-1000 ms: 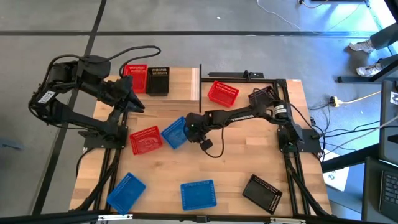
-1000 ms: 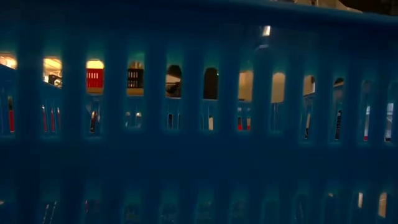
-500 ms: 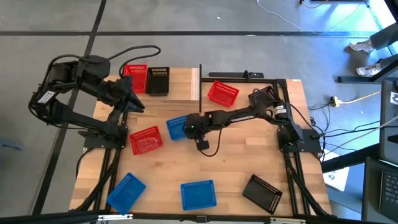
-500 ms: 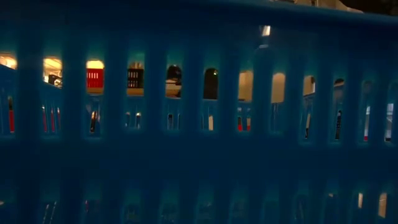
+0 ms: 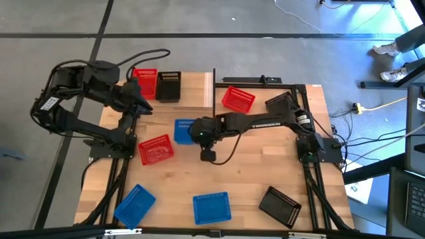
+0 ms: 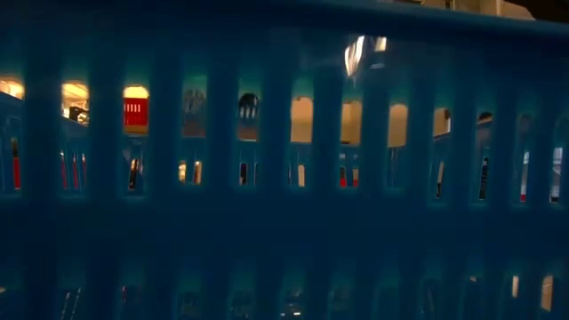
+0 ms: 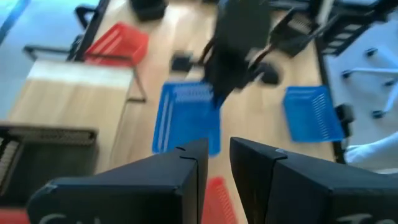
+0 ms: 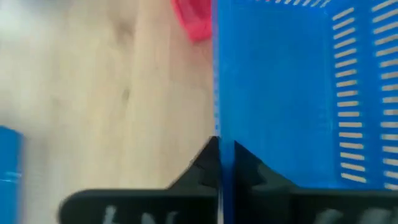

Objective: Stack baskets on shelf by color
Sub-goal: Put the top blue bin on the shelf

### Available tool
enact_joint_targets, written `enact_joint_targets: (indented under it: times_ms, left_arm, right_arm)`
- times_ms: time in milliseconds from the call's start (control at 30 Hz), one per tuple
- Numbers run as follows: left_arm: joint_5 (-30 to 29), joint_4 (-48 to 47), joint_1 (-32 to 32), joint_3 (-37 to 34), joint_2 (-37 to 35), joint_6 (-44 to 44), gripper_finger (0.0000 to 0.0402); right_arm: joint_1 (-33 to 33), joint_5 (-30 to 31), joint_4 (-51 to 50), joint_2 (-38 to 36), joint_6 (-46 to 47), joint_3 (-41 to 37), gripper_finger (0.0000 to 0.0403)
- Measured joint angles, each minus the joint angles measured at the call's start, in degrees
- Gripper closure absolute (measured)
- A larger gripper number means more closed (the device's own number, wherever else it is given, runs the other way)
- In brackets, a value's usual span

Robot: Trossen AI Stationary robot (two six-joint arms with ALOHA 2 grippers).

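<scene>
High view is showing the right gripper [image 5: 197, 131] reaching across the middle of the wooden tabletop [image 5: 265, 166], its fingers clenched on the wall of a blue perforated plastic basket [image 5: 184, 129]; the right wrist view is showing that thin blue wall [image 8: 217, 93] pinched between the two dark fingers. That basket is held in the air just in front of the pale light-wood shelf [image 5: 192, 93] at the table's far left. A red perforated basket [image 5: 145, 81] and a black perforated basket [image 5: 169, 85] are standing side by side on the shelf, and the left gripper [image 5: 143, 106] is hovering near them at the shelf's front edge, its fingers [image 7: 186, 180] standing slightly apart with nothing between them. Another red basket [image 5: 238, 99] is lying tilted on the tabletop just right of the shelf, and a third red one [image 5: 156, 149] is lying near the held basket. Along the near edge, two more blue baskets [image 5: 135, 204] [image 5: 212, 207] and a second black basket [image 5: 280, 205] are lying well apart. Low view is being filled by the slotted wall of a blue basket [image 6: 284, 222]. No writing or label is readable anywhere except the white TROSSEN lettering on the right arm.
</scene>
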Motion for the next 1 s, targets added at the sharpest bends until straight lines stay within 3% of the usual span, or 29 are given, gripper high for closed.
enact_joint_targets:
  times_ms: [167, 333, 500, 733, 1000]
  left_arm:
    - [-2.29, -2.78, 0.00, 0.00, 0.00, 0.00, 0.0343]
    - [-2.30, -2.79, 0.00, 0.00, -0.11, 0.07, 0.0343]
    - [-4.34, -2.73, -0.02, 0.00, -0.07, 2.17, 0.0343]
    - [-10.32, -1.07, 0.00, 0.00, 0.45, 3.02, 0.0343]
    - [-17.12, -0.91, 0.00, 0.00, 2.85, 5.74, 0.0343]
  right_arm:
    - [1.40, 6.70, -10.58, 0.00, 12.68, 12.66, 0.0403]
    - [2.22, 18.58, -16.85, -0.07, 24.32, 22.63, 0.0403]
    - [0.54, 25.66, -15.84, -1.27, 37.47, 23.99, 0.0403]
    - [-5.77, 21.15, -15.93, -1.27, 48.95, 23.92, 0.0403]
    - [-11.57, 17.32, -14.51, -1.09, 49.25, 23.87, 0.0403]
